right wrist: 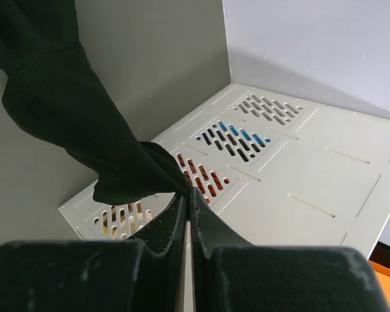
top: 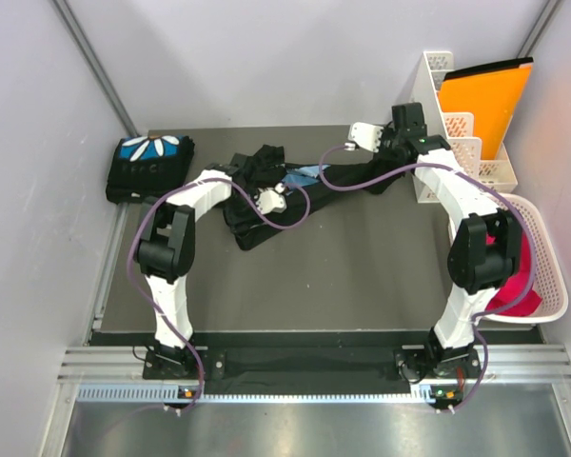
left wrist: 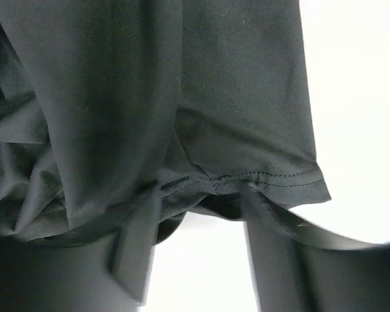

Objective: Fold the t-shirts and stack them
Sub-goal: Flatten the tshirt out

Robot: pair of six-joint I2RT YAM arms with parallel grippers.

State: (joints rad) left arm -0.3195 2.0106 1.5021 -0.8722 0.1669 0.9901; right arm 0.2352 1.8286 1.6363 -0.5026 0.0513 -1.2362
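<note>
right gripper (right wrist: 189, 195) pinches black t-shirt (right wrist: 71, 123) tight; left gripper (top: 266, 188) open at the cloth's hem, not gripping; draw hands apart to flatten

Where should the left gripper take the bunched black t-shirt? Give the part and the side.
Probably the stitched hem of the bunched black t-shirt, near its free corner, coming from below the edge: it hangs flat with open space under it, while the rest is crumpled. The right gripper pinches another part.

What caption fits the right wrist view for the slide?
Right gripper shut on a bunched end of the black t-shirt, white slotted file rack behind it.
</note>
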